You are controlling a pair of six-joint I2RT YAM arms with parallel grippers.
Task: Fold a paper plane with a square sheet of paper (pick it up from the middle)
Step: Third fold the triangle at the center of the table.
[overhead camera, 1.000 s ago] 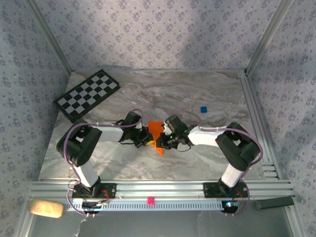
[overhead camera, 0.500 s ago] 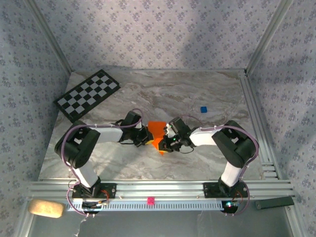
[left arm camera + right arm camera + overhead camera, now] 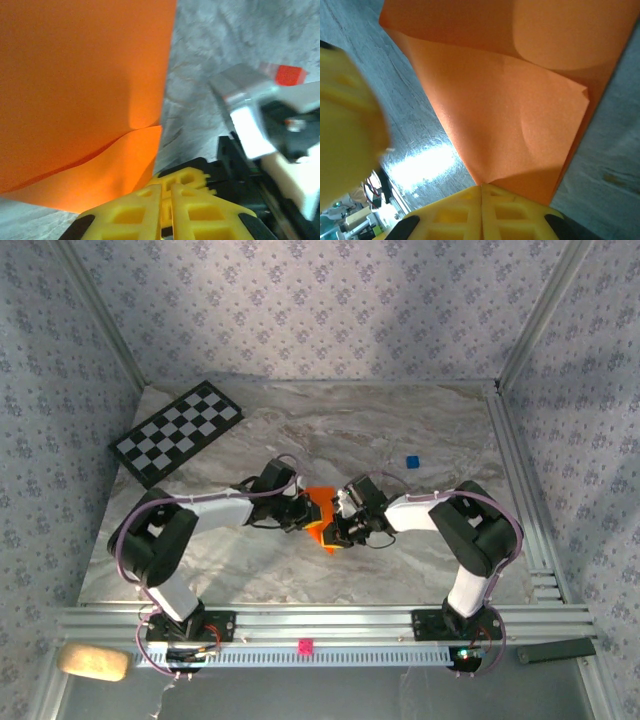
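Marble table (image 3: 400, 420), arms bent inward, left gripper (image 3: 166, 187) slightly open, right gripper (image 3: 481, 187) pinching paper (image 3: 320, 502)

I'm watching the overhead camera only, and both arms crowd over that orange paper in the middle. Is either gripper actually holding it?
Observer: From the right wrist camera, the right gripper is shut, with a pointed corner of the orange paper running in between its jaws.
Visitor: And the left one?
Observer: The left gripper is slightly open, at the paper's lower corner; I can't tell whether it pinches any paper.
Visitor: Is the paper flat?
Observer: No. Both wrist cameras show a flap folded over another layer.
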